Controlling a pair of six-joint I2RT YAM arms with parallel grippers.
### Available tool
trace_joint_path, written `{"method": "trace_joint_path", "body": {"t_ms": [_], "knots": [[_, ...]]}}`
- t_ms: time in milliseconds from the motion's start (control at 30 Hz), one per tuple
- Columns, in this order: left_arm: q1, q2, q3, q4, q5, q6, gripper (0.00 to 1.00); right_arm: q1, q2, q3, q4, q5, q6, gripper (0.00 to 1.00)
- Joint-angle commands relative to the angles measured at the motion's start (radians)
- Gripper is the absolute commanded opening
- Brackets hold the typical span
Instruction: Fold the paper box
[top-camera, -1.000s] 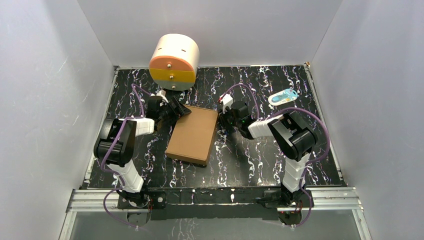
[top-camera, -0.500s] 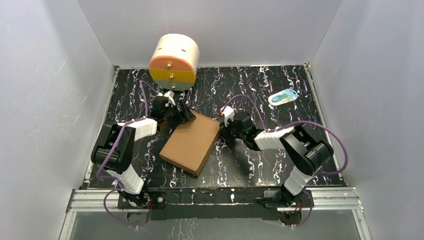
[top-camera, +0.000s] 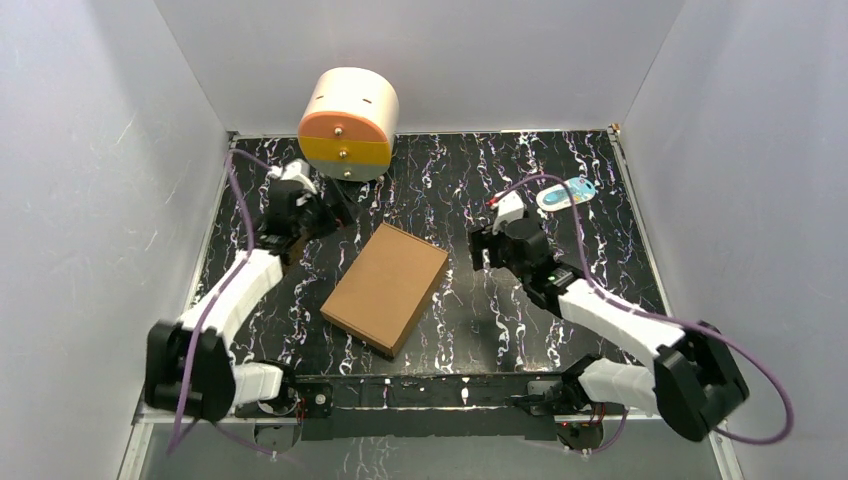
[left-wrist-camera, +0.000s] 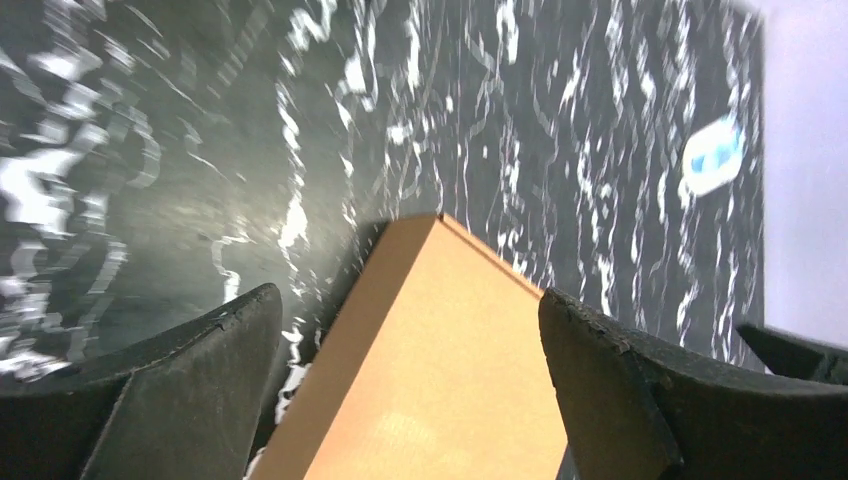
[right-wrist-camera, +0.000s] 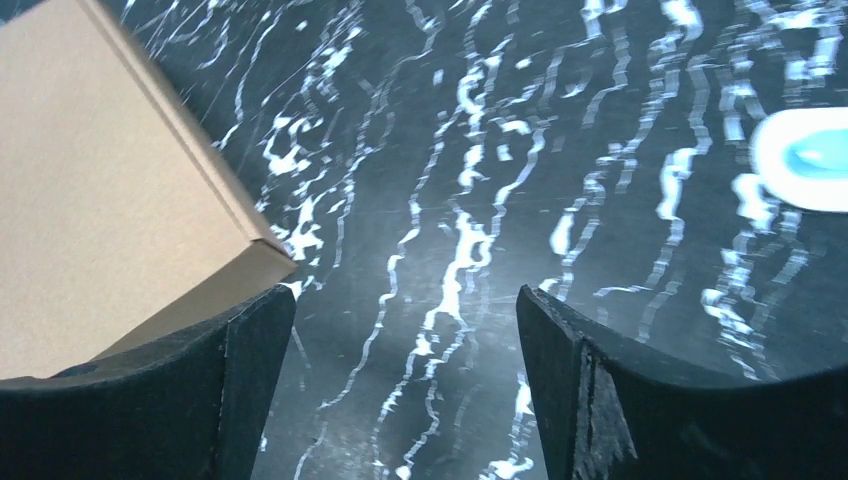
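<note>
Box lies closed mid table, between your arms, touching neither. Left gripper and right gripper both gape wide, empty (fold looks done). Next, if anything: press lid flat, coming from above. No readable writing on box; blue-white packet too small.

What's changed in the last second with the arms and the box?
The left gripper and right gripper opened, let go of the paper box at its far corners and drew back outward. The box turned slightly. The cream drum and blue-white item stayed put.
</note>
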Motion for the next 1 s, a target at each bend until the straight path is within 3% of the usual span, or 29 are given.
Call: {"method": "trace_joint_path", "body": {"t_ms": [0, 233, 533, 733, 967], "knots": [[0.034, -0.259, -0.020, -0.148, -0.214, 0.012, 0.96, -0.020, -0.159, 0.045, -0.126, 0.171, 0.033, 0.96], [0.038, -0.634, -0.029, -0.366, -0.395, 0.097, 0.94, -0.022, -0.395, 0.151, -0.384, 0.365, 0.079, 0.98], [0.038, -1.010, -0.076, -0.412, -0.369, 0.203, 0.94, -0.021, -0.680, 0.125, -0.432, 0.391, 0.083, 0.99], [0.038, -1.134, -0.158, -0.374, -0.395, 0.219, 0.94, -0.022, -0.767, 0.065, -0.365, 0.416, 0.079, 0.99], [0.039, -1.141, -0.170, -0.370, -0.403, 0.223, 0.94, -0.023, -0.748, 0.076, -0.383, 0.421, 0.085, 0.99]]}}
